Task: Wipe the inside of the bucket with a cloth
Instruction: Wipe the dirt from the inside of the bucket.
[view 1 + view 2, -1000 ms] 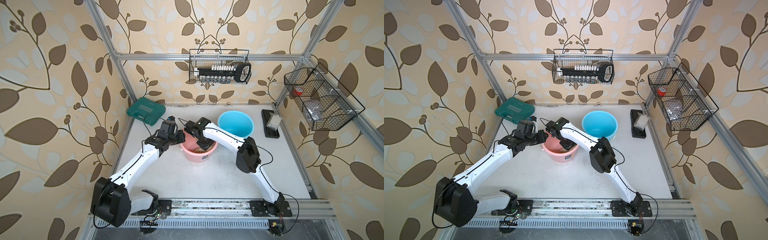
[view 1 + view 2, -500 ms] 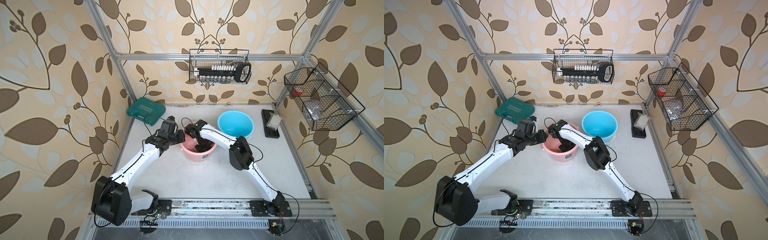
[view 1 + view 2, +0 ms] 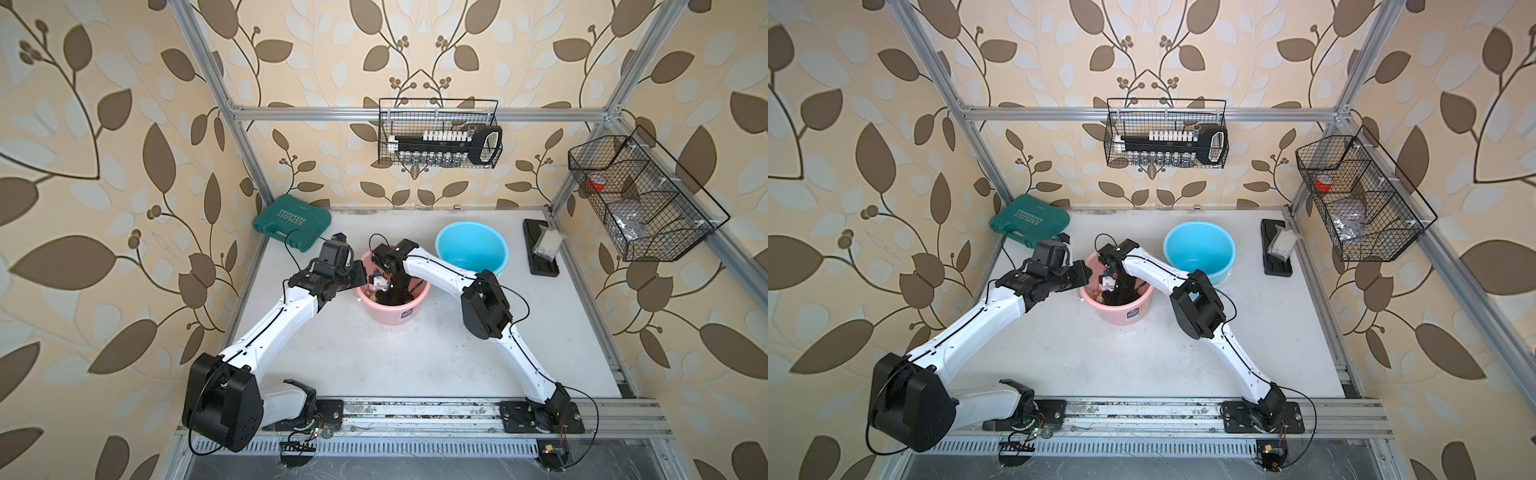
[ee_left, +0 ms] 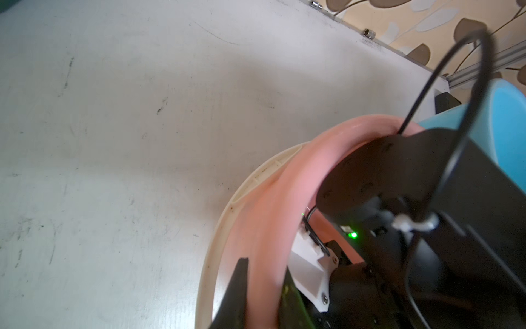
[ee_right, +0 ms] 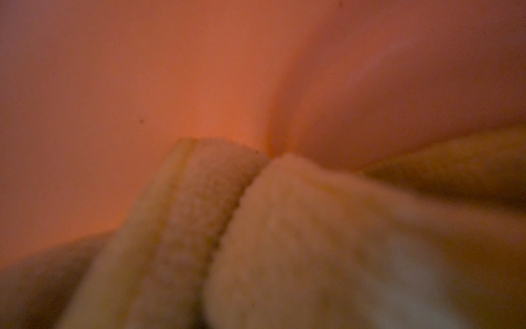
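Pink plastic fills the right wrist view: the cloth (image 5: 284, 242) lies bunched deep in the bucket (image 3: 384, 315), pressed where the floor meets the wall. The right gripper (image 3: 392, 293) reaches down inside. Its jaws are hidden, but they seem closed on the cloth. The left gripper (image 4: 260, 299) pinches the rim, one finger outside and one inside, and steadies the bucket. So I judge the wiping is under way. How much of the wall is clean I cannot tell, and a dark speck (image 5: 141, 121) shows on it. On the green case (image 3: 291, 220) I read "EXPLOIT". The dark label (image 3: 407, 314) on the bucket is too small to read.
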Tool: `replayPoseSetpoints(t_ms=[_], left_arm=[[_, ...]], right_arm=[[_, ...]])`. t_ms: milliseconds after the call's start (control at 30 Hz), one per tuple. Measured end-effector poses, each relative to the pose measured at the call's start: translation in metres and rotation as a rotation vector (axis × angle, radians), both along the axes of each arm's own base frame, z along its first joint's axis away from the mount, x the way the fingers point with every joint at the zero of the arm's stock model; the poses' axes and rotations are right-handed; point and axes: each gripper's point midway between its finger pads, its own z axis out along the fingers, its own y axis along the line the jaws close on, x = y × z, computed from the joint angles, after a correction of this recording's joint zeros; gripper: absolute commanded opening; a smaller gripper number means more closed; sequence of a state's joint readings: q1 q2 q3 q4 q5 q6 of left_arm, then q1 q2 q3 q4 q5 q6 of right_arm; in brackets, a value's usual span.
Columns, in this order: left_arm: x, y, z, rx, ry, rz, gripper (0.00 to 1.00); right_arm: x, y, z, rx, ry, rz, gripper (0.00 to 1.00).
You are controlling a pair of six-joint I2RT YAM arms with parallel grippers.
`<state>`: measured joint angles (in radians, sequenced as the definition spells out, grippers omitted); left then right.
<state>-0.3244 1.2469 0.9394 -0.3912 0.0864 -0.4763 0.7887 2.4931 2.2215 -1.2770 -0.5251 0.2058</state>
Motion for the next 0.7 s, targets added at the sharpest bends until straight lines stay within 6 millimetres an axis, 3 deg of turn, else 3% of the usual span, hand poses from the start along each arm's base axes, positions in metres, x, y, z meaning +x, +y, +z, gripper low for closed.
replayPoseSetpoints(t_ms=[167, 433, 567, 700], left_arm=[[0.0, 0.005, 0.001, 0.009, -0.003, 0.019, 0.0], [0.003, 0.005, 0.005, 0.009, -0.023, 0.023, 0.0], [0.001, 0.004, 0.004, 0.009, -0.015, 0.013, 0.0], [-0.001, 0.003, 0.003, 0.013, -0.008, 0.006, 0.0]], right_arm=[[0.005, 0.016, 0.014, 0.149, 0.02, -0.056, 0.0], [0.029, 0.031, 0.078, 0.353, -0.063, -0.146, 0.0], [0.045, 0.024, 0.096, 0.313, -0.213, -0.168, 0.0], [0.076, -0.005, 0.105, 0.129, -0.416, -0.214, 0.0]])
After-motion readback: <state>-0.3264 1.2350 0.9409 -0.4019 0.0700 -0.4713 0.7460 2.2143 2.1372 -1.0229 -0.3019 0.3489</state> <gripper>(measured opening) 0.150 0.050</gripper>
